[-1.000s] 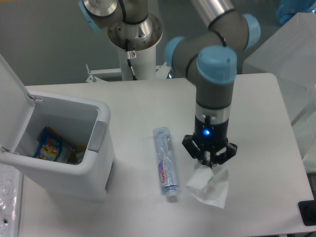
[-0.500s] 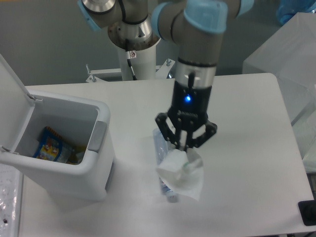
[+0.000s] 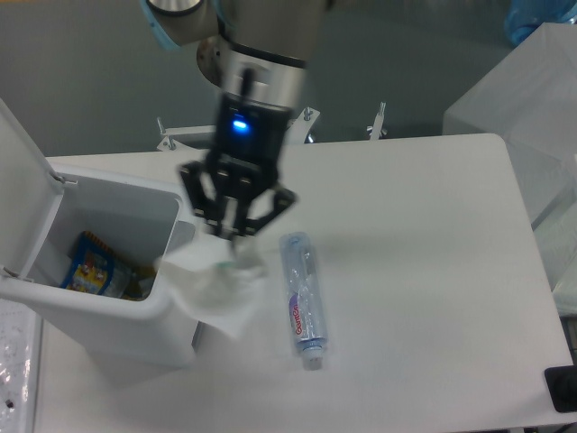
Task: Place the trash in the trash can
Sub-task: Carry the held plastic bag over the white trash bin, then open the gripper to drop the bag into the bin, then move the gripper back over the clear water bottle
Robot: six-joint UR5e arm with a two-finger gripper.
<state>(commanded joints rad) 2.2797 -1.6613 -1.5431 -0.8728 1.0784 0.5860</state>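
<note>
Gripper (image 3: pixel 233 236) above the front right rim of the trash can (image 3: pixel 117 311), fingers pinched on the top of the wrapper (image 3: pixel 215 287). Wrapper hangs from the fingers, draped across the can's grey latch panel (image 3: pixel 178 249), partly blurred; crumpled, translucent white. Can lid (image 3: pixel 20 176) tilted up at left, mouth open, a blue and yellow packet (image 3: pixel 92 266) inside. Bottle (image 3: pixel 300 296) lies flat on the table (image 3: pixel 424 271) just right of the can, cap toward the front edge, red-and-blue label showing. Bare tabletop to the bottle's right. 1 piece held, 1 on the table.
</note>
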